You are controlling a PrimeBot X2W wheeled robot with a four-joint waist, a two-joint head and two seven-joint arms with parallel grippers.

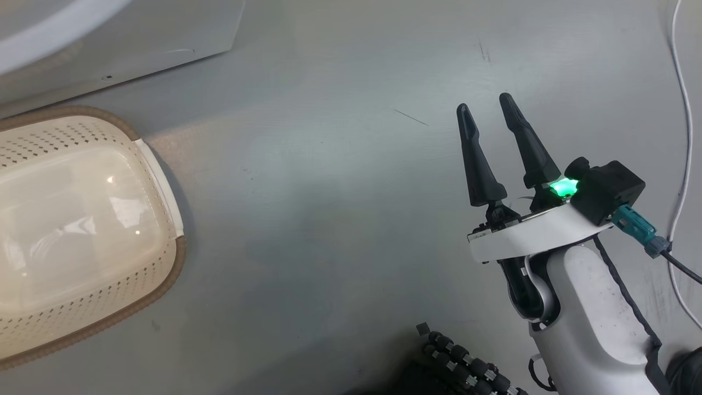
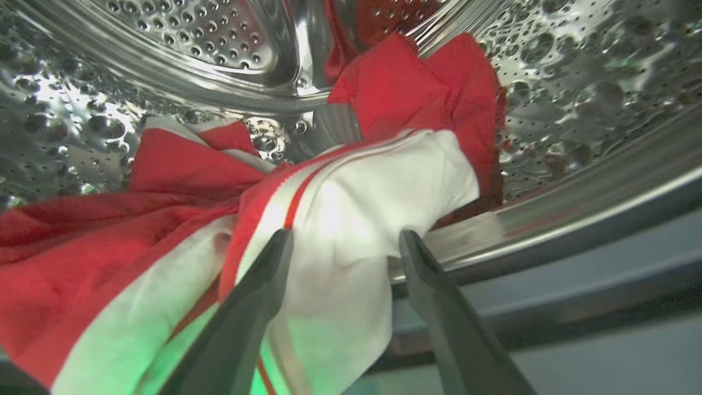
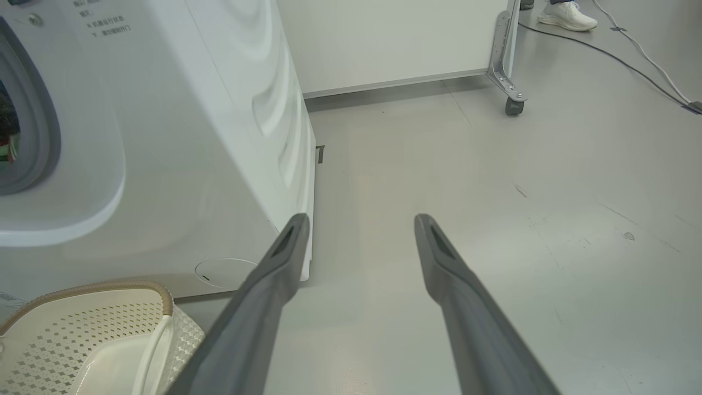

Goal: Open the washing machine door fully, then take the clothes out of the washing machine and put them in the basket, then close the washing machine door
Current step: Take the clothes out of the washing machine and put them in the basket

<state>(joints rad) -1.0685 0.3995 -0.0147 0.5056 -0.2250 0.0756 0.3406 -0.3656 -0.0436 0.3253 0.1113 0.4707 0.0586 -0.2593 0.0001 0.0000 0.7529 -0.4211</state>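
Observation:
Red and white clothes (image 2: pixel 351 192) lie piled in the steel drum (image 2: pixel 181 49) of the washing machine (image 3: pixel 181 164). My left gripper (image 2: pixel 345 241) is open, its two fingers astride a white fold with red striped trim at the drum's mouth. My right gripper (image 1: pixel 485 107) stands open over bare floor, right of the machine, nothing between its fingers; in the right wrist view this right gripper (image 3: pixel 362 222) points along the floor. The cream basket (image 1: pixel 164 181) with a brown rim sits on the floor before the machine, holding nothing; the basket (image 3: pixel 109 291) also shows at lower left. The door is out of view.
A white cable (image 1: pixel 683 109) runs along the floor at the right. A white panel on a caster (image 3: pixel 513 107) stands behind, with a person's white shoe (image 3: pixel 567 15) beyond it. Open grey floor lies right of the machine.

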